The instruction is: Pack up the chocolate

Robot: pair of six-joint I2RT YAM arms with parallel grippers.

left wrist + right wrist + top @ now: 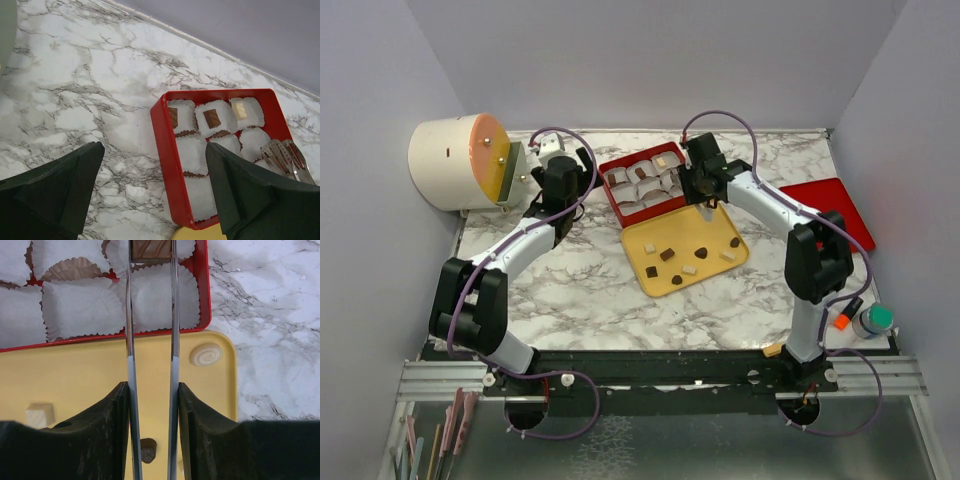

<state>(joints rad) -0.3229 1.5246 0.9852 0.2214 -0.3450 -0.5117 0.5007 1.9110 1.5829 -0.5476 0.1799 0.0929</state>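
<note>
Three grey walls (650, 60), marble tabletop (590, 290); left claw (152, 147) wide open, empty; right claw (152, 387) around tweezers (131, 340).

Marble-pattern table (590, 290) bears a red box (165, 160) of white fluted paper cups (192, 152), with a flat yellow tray (75, 370) just beside its near wall. Metal tweezers (131, 315) cross that join. Far left: cream cylindrical drum (445, 165) on its side (orange face rightward). Right edge: flat red panel (835, 205); nearer, a teal-capped jar (872, 320).

Chocolate (667, 254) — tiny dark and cream pieces, most loose on yellow tray (685, 240), a few in red box (166, 160)
</note>
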